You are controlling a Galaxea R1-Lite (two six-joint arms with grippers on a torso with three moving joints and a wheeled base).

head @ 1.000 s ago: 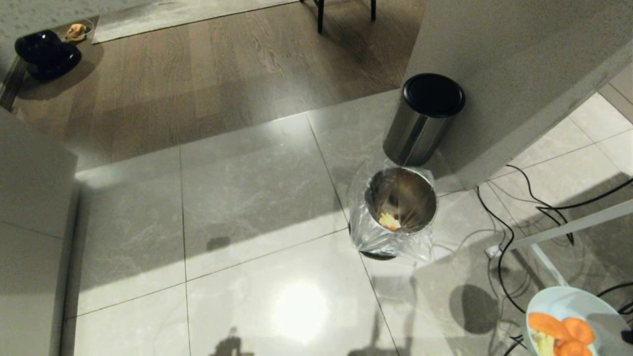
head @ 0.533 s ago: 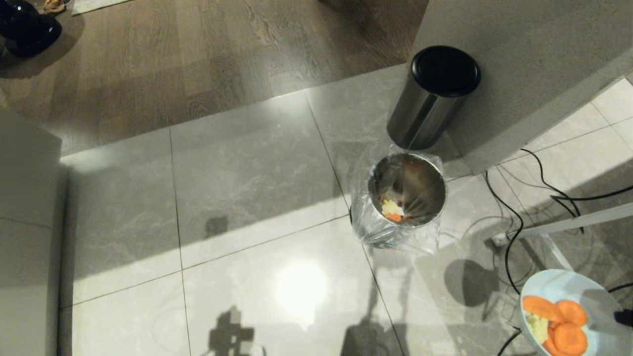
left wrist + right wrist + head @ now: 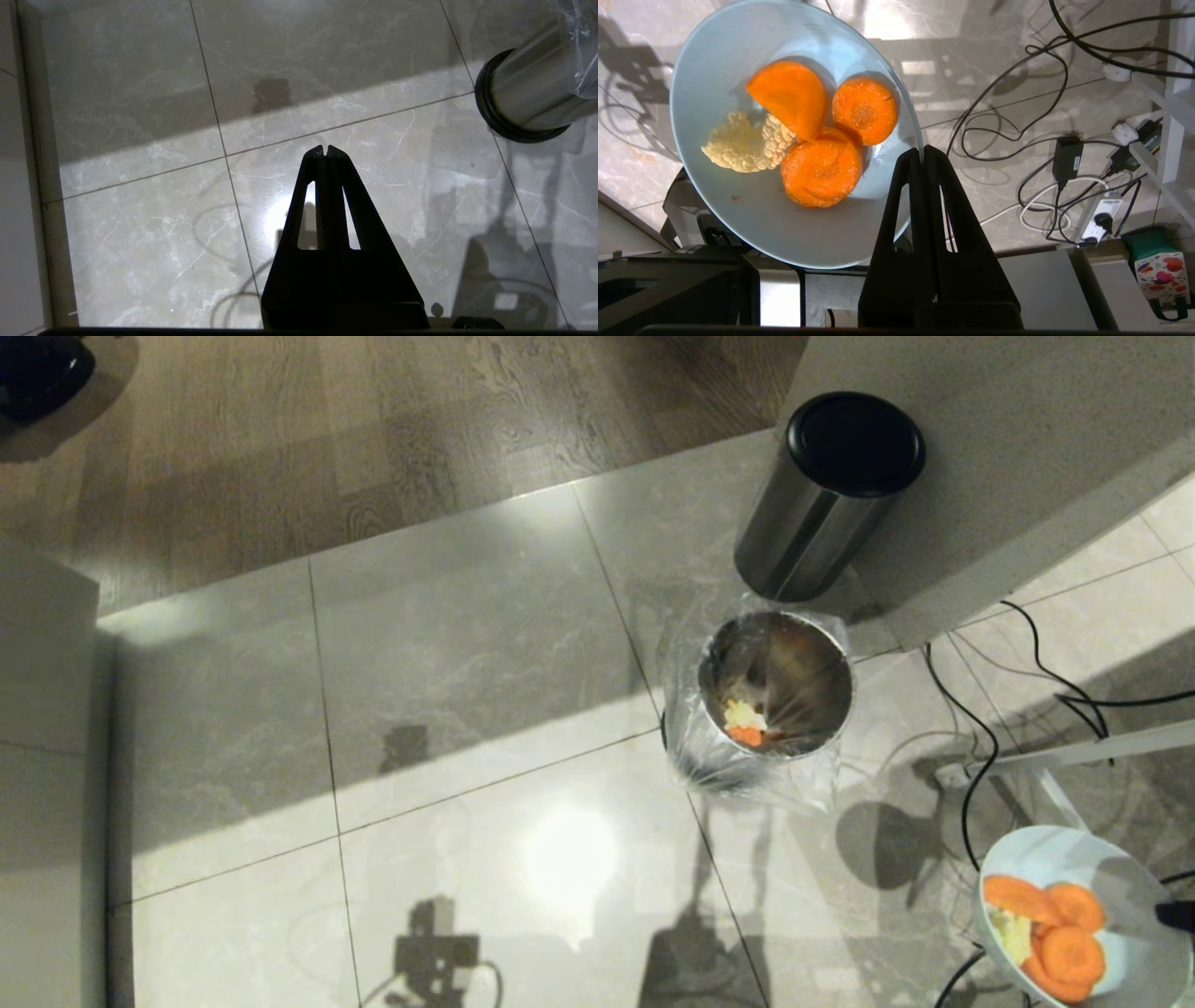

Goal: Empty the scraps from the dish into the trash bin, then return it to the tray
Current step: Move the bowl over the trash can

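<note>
On my left, left gripper (image 3: 325, 149): fingers pressed together, empty, parked over bare tile since I don't need it.
Trash bin (image 3: 775, 686): open and bag-lined on the floor ahead, ready to catch.
Dish (image 3: 1083, 915): pinched at its rim by my right gripper (image 3: 923, 154), near the bin but not over it.
Scraps (image 3: 817, 135): in the dish, not yet tipped.
Tray: out of view.

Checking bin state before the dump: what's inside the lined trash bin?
Inside the trash bin, a pale yellow chunk and an orange piece lie near one wall. The rest of the bottom is dark and blurred by liner reflections.
</note>
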